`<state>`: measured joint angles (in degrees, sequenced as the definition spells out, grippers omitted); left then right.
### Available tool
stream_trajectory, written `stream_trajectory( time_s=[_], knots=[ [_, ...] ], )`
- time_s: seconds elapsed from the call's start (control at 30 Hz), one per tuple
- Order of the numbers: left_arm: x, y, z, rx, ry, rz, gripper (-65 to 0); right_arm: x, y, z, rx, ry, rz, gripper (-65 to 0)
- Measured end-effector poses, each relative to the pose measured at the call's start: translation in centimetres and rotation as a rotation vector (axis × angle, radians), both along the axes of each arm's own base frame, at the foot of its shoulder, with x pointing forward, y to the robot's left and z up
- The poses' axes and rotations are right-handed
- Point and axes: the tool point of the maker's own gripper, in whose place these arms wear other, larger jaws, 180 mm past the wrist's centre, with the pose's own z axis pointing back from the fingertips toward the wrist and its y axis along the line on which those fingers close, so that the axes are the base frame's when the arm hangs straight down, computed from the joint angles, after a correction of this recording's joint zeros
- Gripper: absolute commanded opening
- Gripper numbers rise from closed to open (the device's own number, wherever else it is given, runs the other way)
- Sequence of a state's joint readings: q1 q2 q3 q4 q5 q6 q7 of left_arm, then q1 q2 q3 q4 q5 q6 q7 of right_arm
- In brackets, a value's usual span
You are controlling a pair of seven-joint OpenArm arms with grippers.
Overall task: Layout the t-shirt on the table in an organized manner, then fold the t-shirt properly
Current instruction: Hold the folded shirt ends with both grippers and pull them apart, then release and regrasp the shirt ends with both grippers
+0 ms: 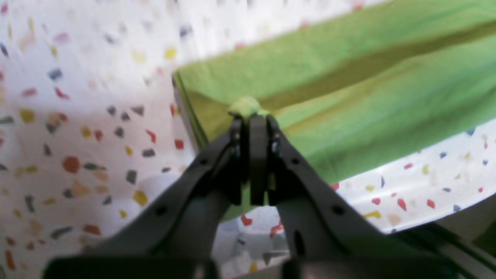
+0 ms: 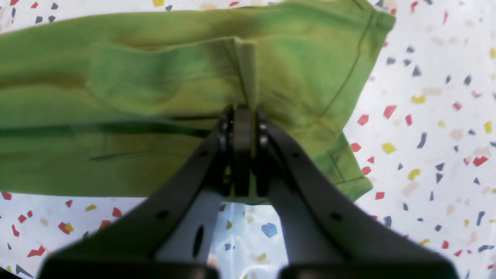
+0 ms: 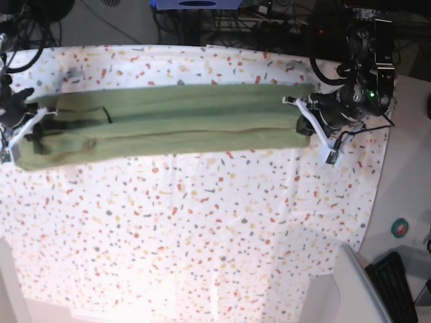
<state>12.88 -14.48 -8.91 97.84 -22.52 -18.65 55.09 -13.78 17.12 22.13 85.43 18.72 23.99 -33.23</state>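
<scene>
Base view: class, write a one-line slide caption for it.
Two arms stretch a long olive-green cotton t-shirt across the speckled white table, left gripper and right gripper each pinching one end.

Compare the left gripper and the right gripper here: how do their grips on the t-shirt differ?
The left gripper pinches a small bunched nub near a plain, straight-edged end of the t-shirt; the right gripper clamps a flat vertical pleat at the end with the stitched sleeve hem. In the base view, the left gripper is at the right end of the long green band, the right gripper at the left end. Both are shut on the fabric, over the table.
</scene>
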Motion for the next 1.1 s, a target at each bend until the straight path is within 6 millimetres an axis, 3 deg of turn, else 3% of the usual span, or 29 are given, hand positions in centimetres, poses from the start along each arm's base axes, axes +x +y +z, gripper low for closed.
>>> stream_trajectory(
  time_s=[0.4,0.57,0.87,0.97,1.03,1.1],
  knots=[
    [-0.1,0.0,-0.5,-0.007,0.012,0.004,-65.0,-0.2,-0.1,-1.0,0.023,0.024,-0.020,-65.0],
    [-1.2,0.0,-1.1,-0.007,0.040,0.003,-65.0,-0.7,-0.3,-2.2,0.037,0.055,-0.038,-65.0],
    [-2.2,0.0,-1.6,-0.008,0.064,0.003,-65.0,-0.9,-0.3,-2.4,0.039,0.064,-0.039,-64.5],
    [-2.2,-0.1,-1.6,-0.010,0.063,0.004,-65.0,-0.9,-0.4,-2.4,0.038,0.064,-0.039,-46.5],
    [-2.5,-0.1,-1.8,-0.009,0.070,0.003,-65.0,-1.0,-0.4,-2.4,0.037,0.066,-0.039,-39.6],
    [-2.8,-0.1,-1.9,-0.009,0.077,0.003,-59.7,-1.0,-0.6,-2.3,0.038,0.063,-0.049,-37.1]
  ],
)
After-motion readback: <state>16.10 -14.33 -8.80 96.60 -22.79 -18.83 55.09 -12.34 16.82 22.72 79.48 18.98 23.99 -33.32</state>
